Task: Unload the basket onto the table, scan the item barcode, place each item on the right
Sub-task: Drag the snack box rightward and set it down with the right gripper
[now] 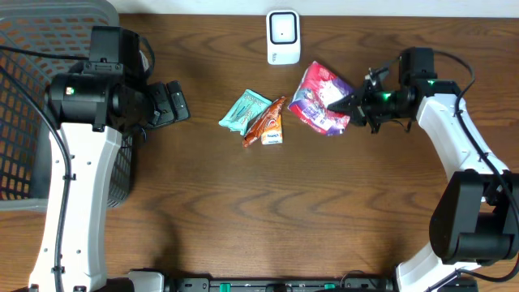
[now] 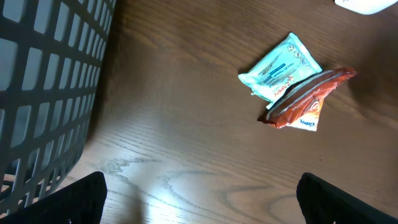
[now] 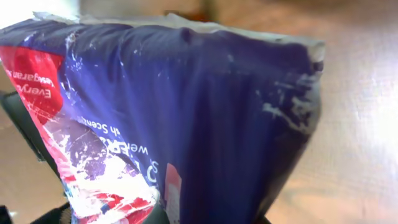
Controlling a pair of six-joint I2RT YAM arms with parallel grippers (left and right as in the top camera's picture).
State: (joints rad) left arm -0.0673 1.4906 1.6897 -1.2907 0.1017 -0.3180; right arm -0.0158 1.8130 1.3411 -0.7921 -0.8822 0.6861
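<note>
Pouch (image 1: 323, 99) — right edge in right tool (image 1: 354, 106)

Front half of the table (image 1: 268, 227) is bare wood, tons of room. Mid-table's cluttered: teal packet (image 1: 244, 111) touching orange packet (image 1: 268, 123), purple pouch (image 1: 320, 97) beside, scanner (image 1: 283, 36) behind. Basket (image 1: 24, 49) walls my left.

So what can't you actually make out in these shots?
Barcode on the purple pack: right wrist view, none showing; the pack fills the frame, its print blurred and cropped.
Fingers of the right gripper: overhead, too small; right wrist view, mostly hidden behind the pack.
The scanner: left wrist view, cut off by the top edge.
Print on the teal packet: overhead, too small.
</note>
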